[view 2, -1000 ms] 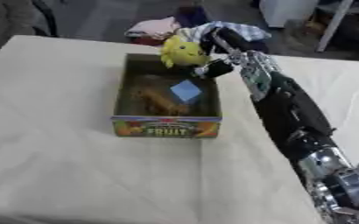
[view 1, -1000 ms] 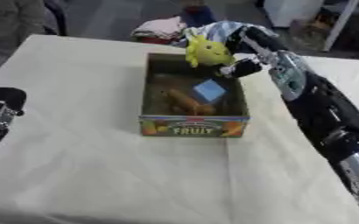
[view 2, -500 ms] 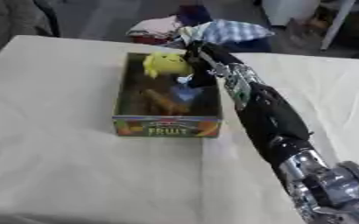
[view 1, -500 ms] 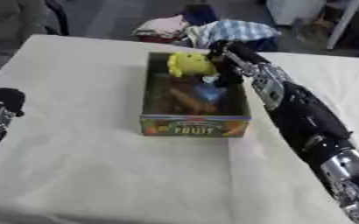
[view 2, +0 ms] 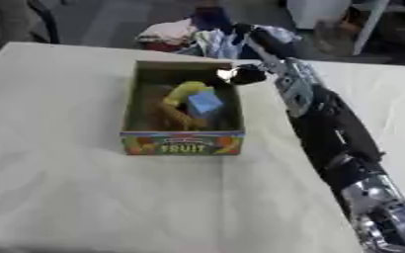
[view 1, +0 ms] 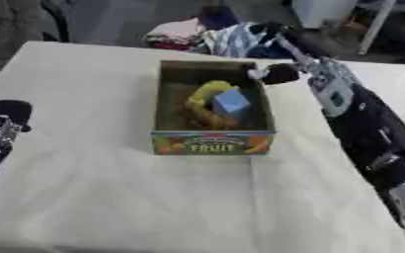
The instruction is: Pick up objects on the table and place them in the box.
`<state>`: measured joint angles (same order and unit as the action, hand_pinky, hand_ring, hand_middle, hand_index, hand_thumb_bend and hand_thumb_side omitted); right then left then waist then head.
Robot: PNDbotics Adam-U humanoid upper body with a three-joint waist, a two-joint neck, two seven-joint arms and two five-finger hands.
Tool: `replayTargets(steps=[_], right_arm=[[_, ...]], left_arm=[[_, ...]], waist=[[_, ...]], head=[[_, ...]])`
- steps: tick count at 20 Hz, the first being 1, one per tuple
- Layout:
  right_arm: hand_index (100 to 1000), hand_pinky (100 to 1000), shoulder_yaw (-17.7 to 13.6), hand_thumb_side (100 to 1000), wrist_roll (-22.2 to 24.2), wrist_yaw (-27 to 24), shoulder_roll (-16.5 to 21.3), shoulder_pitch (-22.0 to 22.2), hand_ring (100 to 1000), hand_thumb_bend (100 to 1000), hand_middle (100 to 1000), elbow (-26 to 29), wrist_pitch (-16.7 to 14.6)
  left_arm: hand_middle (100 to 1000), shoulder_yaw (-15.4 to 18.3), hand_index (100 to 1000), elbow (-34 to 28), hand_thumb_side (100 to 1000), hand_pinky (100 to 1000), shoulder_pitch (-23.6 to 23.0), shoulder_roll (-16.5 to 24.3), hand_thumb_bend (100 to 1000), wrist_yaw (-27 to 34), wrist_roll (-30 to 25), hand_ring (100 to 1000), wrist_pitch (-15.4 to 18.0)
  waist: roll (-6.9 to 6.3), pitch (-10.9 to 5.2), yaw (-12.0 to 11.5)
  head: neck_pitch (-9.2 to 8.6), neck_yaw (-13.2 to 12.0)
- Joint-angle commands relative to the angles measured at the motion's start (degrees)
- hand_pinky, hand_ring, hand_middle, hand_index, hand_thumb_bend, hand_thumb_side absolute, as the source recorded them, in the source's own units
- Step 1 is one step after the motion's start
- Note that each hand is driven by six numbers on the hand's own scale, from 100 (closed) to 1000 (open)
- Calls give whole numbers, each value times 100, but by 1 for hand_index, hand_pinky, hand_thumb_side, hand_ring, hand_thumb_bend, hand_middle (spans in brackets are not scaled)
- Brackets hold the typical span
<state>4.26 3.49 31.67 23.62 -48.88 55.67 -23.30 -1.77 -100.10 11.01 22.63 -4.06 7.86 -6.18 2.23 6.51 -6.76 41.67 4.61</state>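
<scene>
Your right hand (view 1: 279, 74) hangs at the box's (view 1: 213, 142) far right corner, fingers curled, holding nothing. The yellow toy (view 1: 199, 101) lies inside beside a blue block (view 1: 231, 103); it looks light and soft, best gripped round its body. Left hand (view 1: 0, 129) idles at the left edge; I cannot tell its fingers.

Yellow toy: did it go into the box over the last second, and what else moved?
Yes. The yellow toy went from the right hand, held above the box's far end, down into the fruit box, beside the blue block. The right hand let go and drew back to the box's far right corner. Box, block and left hand stayed put.
</scene>
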Motion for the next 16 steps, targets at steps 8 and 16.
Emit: replayTargets(steps=[8,16], right_arm=[[892,620,-320,270,-397,-2314,823,1778,720,100,748,2794,947],[881,607,-628,394,-789,-2420,425,2564,709,100,735,3328,1324]], left_arm=[[646,250,727,82,503,745,-51,-37,540,-19,101,606,208],[631,332,715,211,399,744,-74,-181,398,-217,113,600,322]], waist=[[-64,-27,242],[-114,-40,336]], head=[[-112,-201],[-129,-224]])
